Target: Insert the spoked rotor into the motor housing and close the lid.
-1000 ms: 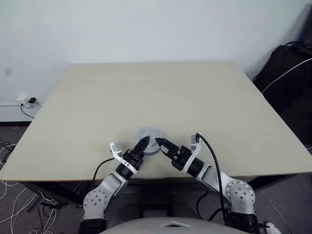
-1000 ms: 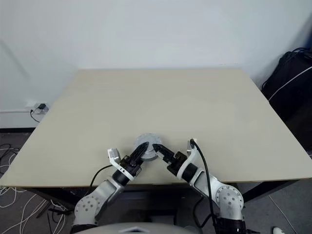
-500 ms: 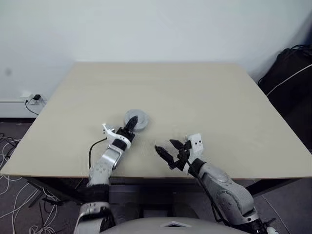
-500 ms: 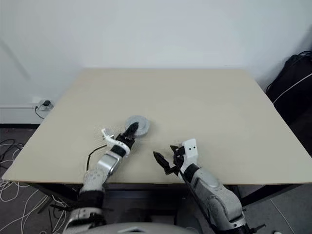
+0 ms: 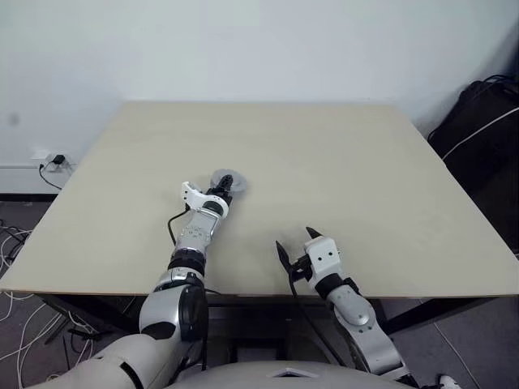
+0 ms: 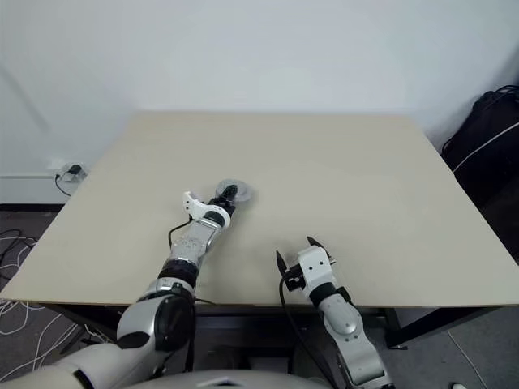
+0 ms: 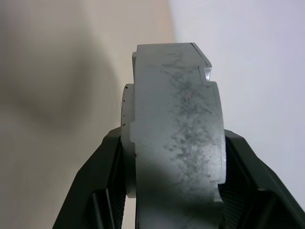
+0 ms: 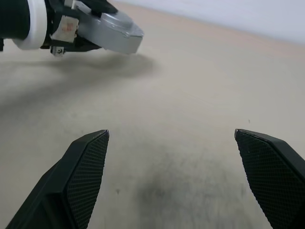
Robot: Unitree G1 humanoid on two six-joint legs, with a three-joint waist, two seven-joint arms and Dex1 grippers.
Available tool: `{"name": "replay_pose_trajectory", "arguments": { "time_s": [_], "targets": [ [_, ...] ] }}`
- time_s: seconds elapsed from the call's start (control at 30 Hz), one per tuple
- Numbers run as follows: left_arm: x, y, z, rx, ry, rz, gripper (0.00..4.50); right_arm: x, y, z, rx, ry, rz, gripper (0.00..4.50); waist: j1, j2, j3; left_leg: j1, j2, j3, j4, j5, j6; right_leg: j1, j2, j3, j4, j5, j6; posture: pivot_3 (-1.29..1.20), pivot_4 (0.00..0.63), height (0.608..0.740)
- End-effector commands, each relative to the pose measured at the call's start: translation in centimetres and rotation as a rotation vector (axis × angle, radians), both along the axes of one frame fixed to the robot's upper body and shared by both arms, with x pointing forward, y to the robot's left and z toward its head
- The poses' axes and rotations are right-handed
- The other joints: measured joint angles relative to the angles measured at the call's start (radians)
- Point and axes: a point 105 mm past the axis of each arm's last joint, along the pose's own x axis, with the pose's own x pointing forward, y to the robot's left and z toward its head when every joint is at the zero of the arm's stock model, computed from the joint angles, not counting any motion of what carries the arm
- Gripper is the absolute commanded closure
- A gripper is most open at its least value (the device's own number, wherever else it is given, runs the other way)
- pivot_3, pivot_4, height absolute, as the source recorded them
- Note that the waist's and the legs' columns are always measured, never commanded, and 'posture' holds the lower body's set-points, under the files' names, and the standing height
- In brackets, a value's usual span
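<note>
Partly hidden, the motor housing (image 7: 174,138) sits clamped edge-on in the left end effector (image 5: 220,193).

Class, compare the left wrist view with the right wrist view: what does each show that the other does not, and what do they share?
Left wrist view alone: the grey motor housing edge-on, clamped between the left gripper's black fingers. Right wrist view alone: the right gripper open, its fingers spread with nothing between them, and the housing seen from the side, held above its shadow. Both share: the housing, the beige table and the pale wall.
</note>
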Motion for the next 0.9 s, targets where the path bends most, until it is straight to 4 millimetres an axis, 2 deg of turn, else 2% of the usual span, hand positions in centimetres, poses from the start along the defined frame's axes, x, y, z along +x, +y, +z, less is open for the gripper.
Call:
{"name": "replay_pose_trajectory", "arguments": {
  "time_s": [0.03,0.23,0.47,0.57,0.63,0.77,0.9],
  "targets": [
    [1.6,0.5,1.9,0.053,-0.035,0.035,2.36,0.4,-0.2,1.1,0.007,-0.054,-0.016,0.0,0.0,0.0,0.0,0.0,0.0,0.0,0.0,0.0,0.0,0.0,0.0,0.0,0.0,0.0,0.0,0.0,0.0,0.74],
    [1.1,0.1,0.2,0.089,0.041,0.002,2.36,0.0,-0.1,0.9,0.005,-0.041,-0.021,0.0,-0.001,0.0,0.0,0.0,0.0,0.0,0.0,0.0,0.0,0.0,0.0,0.0,0.0,0.0,0.0,0.0,0.0,0.74],
    [-0.5,0.2,-2.4,0.14,0.143,-0.047,0.06,0.0,0.2,0.9,0.016,-0.025,-0.016,0.0,-0.005,0.0,-0.005,0.002,0.0,-0.001,0.001,0.0,0.0,0.001,0.0,0.0,0.003,0.0,0.0,0.0,0.0,0.74],
    [-1.8,0.4,-3.9,0.17,0.189,-0.085,0.01,0.1,0.3,0.9,0.023,-0.02,-0.015,0.0,-0.014,0.001,-0.01,0.004,0.0,-0.001,0.001,0.0,0.0,0.003,0.0,0.0,0.003,0.0,0.0,0.0,0.0,0.74],
    [-3.4,1.1,-5.4,0.184,0.234,-0.122,0.01,0.1,0.3,0.6,0.029,0.001,-0.016,0.0,-0.021,0.003,-0.015,0.005,0.0,0.0,0.001,0.0,0.0,0.003,0.0,0.001,0.004,0.0,0.0,0.0,0.0,0.74],
    [-6.8,2.3,-7.1,0.236,0.292,-0.202,0.01,0.0,0.4,0.0,0.036,0.04,-0.008,0.0,-0.038,0.004,-0.021,0.017,0.001,0.001,-0.004,-0.004,0.005,0.013,0.0,0.004,0.004,-0.001,-0.001,0.0,0.0,0.74],
    [-10.4,4.6,-7.7,0.428,0.311,-0.255,0.01,0.1,0.2,-0.6,0.029,0.064,-0.024,0.0,-0.046,0.007,-0.026,0.03,0.002,0.003,-0.005,-0.008,0.005,0.025,0.001,0.005,0.003,-0.008,0.003,0.0,0.0,0.74]
  ]
}}
